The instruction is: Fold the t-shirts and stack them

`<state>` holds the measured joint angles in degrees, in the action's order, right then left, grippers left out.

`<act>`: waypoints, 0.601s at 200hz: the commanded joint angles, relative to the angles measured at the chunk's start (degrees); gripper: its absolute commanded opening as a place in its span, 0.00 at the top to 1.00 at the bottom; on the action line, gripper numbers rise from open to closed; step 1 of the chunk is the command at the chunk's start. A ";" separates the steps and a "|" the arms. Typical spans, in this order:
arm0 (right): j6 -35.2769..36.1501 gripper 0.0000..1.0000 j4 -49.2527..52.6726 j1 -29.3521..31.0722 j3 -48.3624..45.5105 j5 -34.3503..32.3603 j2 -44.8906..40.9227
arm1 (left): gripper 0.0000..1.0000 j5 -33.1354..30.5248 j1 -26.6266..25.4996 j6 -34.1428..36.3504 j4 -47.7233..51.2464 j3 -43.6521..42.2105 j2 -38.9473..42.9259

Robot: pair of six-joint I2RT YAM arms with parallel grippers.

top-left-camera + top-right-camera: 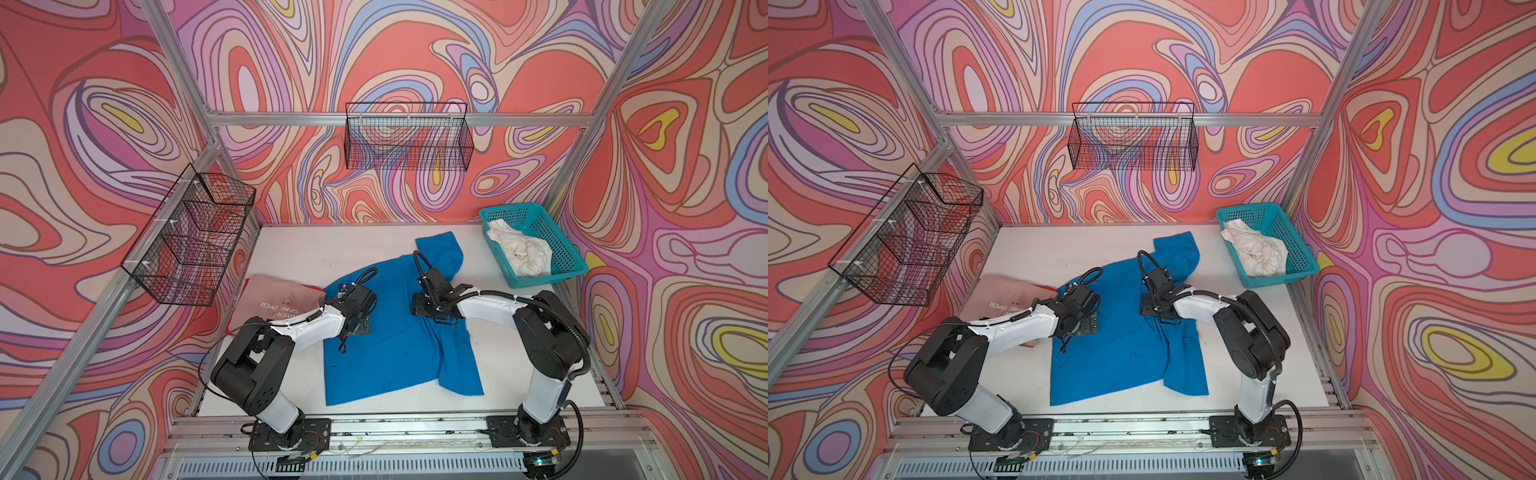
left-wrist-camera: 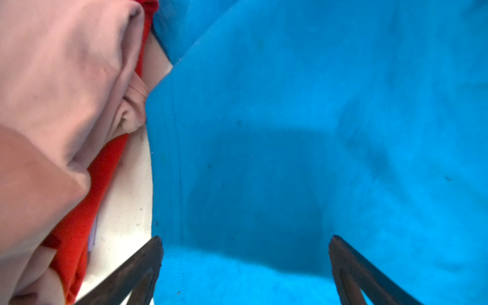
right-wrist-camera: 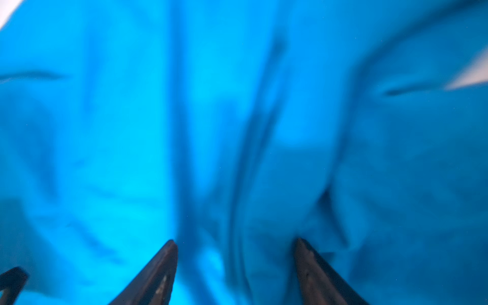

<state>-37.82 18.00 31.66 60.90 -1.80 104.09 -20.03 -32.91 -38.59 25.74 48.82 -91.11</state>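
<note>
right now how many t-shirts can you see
3: the blue t-shirt spread mid-table, the pink t-shirt lying at its left, the off-white t-shirt bunched in the teal basket. Red cloth under the pink one may be a fourth.

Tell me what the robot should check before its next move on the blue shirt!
1. Left jaws open and empty: ok, wide apart over the blue t-shirt.
2. Right jaws open: ok, apart over the same shirt. Whether they touch the cloth: cannot tell, because the wrist view is blurred.
3. Blue t-shirt lying flat: not ok. Its right side is bunched, and one sleeve sticks out toward the back.
4. Pink t-shirt folded and set aside: ok, on the left, right beside the blue shirt's edge.
5. Off-white t-shirt folded: not ok, crumpled in the teal basket.
</note>
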 commanded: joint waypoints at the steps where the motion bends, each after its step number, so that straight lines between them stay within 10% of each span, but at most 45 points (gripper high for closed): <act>1: -0.35 0.25 4.69 -6.58 -4.72 1.63 -1.86 | 0.00 -0.43 0.21 0.59 1.33 1.70 -0.36; 74: 1.31 0.24 10.65 -13.08 -2.86 0.04 -13.93 | 0.00 -0.62 0.21 2.37 1.86 3.39 -0.55; 120: 3.66 0.25 11.99 -14.40 15.07 -0.43 -1.73 | 0.00 -0.56 0.18 2.88 1.86 3.58 -0.23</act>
<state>-35.70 29.82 17.72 68.14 -1.67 95.26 -19.94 -32.91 -36.40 25.96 51.31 -91.26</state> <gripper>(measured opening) 0.761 0.998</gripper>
